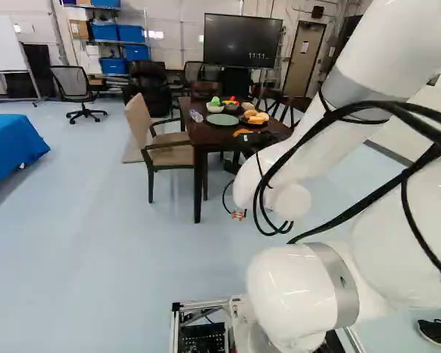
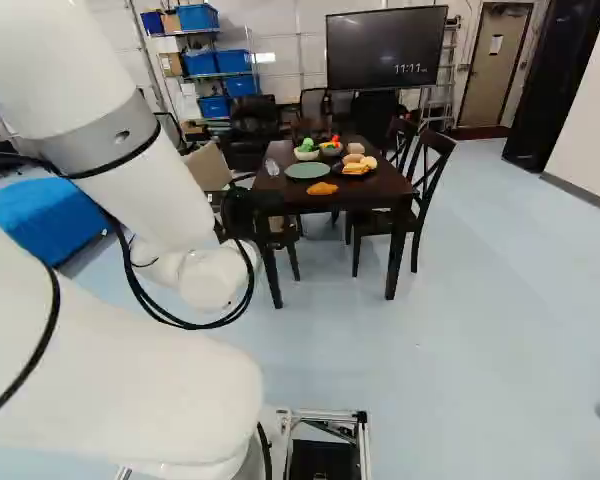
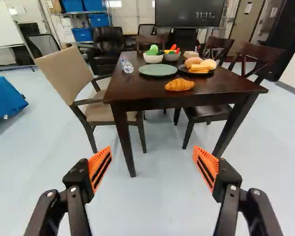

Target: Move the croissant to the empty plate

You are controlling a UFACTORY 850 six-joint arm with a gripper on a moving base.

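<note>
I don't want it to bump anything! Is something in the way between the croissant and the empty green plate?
Nothing visible stands between the croissant and the green plate, just bare tabletop; the black plate sits to one side.

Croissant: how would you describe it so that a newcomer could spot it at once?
Find the dark wooden table in front of the large screen. Near the table's closest edge, this side of the green plate, lies the croissant. It is golden, ridged and alone on bare wood, whereas the other breads share a black plate.
</note>
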